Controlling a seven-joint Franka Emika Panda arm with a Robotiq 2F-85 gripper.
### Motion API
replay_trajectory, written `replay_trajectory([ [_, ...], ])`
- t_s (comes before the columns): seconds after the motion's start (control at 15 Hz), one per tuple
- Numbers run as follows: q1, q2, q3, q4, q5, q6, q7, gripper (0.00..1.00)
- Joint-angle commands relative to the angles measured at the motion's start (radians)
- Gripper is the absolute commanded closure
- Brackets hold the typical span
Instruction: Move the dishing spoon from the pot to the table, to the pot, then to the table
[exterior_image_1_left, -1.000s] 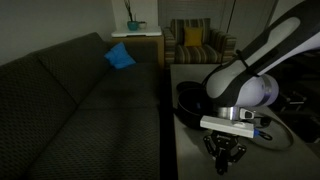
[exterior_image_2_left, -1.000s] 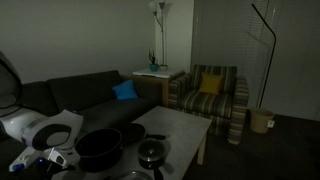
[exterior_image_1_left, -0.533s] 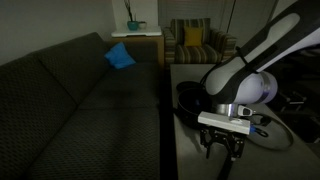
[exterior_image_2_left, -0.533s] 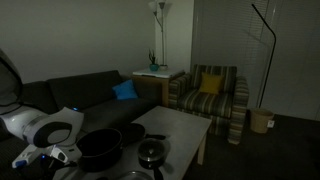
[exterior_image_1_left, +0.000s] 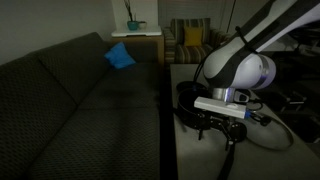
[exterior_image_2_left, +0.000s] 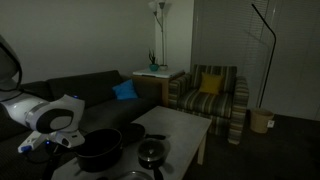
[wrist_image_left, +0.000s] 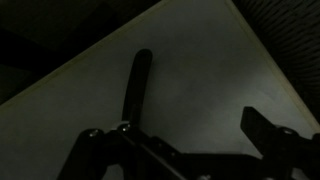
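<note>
Dishing spoon (wrist_image_left: 135, 90) lies on pale bench (wrist_image_left: 215, 70) | fingers (wrist_image_left: 262, 132) spread apart, apparently clear of it | pot (exterior_image_2_left: 100, 150) nearby

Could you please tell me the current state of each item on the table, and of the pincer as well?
Slim dark long-handled dishing spoon: lying flat on the pale grey-white table, not held.
Pincer: open, above the spoon.
Large deep black pot: upright on the table.
Small black pan: lid on.
</note>
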Motion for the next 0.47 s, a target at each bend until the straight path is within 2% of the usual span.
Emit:
replay_trajectory([
  [0.0,-0.005,-0.105,0.008,-0.126,-0.002,0.041,-0.034,0.0],
  [0.4,-0.012,-0.161,0.023,-0.179,-0.004,0.039,-0.095,0.0],
])
